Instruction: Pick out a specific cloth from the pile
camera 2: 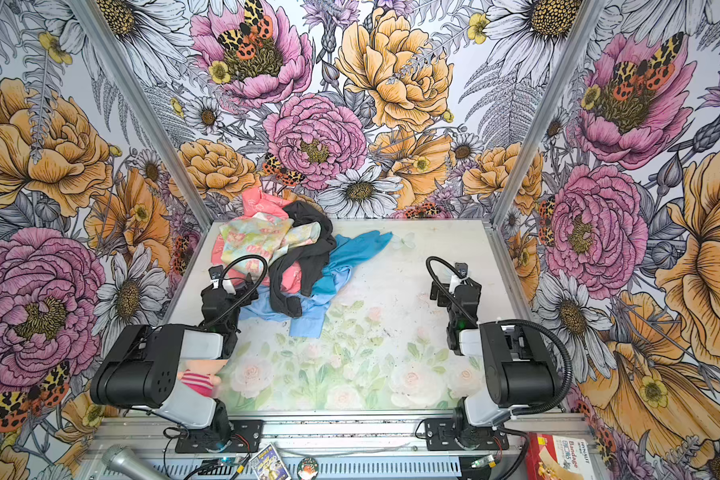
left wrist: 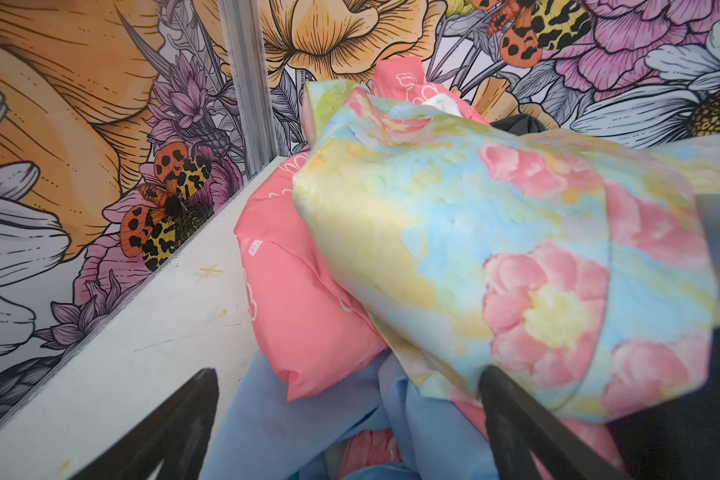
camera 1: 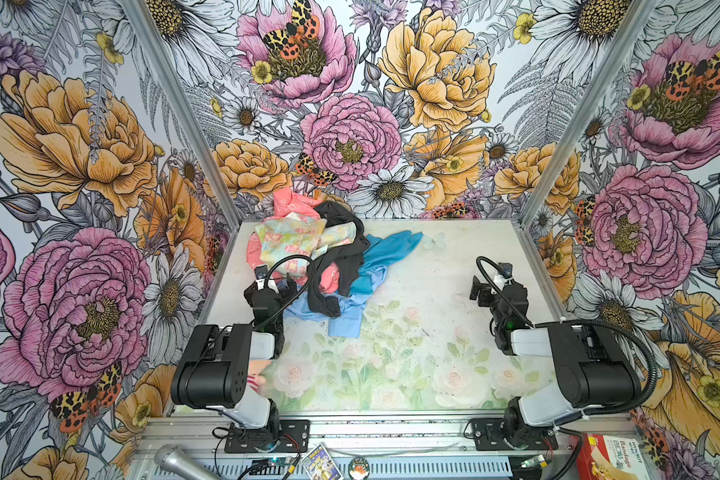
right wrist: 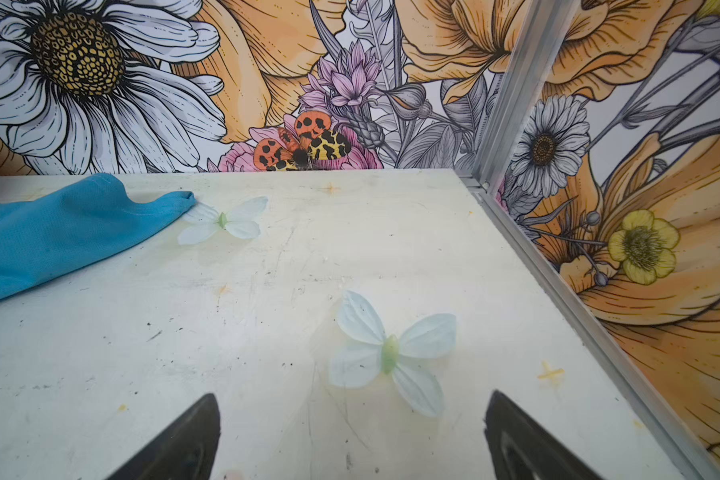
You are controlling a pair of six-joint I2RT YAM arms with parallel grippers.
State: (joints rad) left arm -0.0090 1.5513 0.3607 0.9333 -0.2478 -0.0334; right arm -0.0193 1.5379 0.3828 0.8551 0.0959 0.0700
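Top views: the cloth (camera 1: 346,324) is seen pinned beneath the pile (camera 1: 296,241), near-left | Left wrist: left gripper (left wrist: 346,374) spread wide, empty, over its blue fabric | Right wrist: right gripper (right wrist: 350,399) wide, idle | Step judged: approach; closure on blue alone is required.

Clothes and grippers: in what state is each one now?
light blue shirt, crumpled, partly under black garment
black garment, draped over the pile
teal garment, lying flat, partly covered
left gripper, open, at the pile, gripping nothing
right gripper, open, empty, above the table
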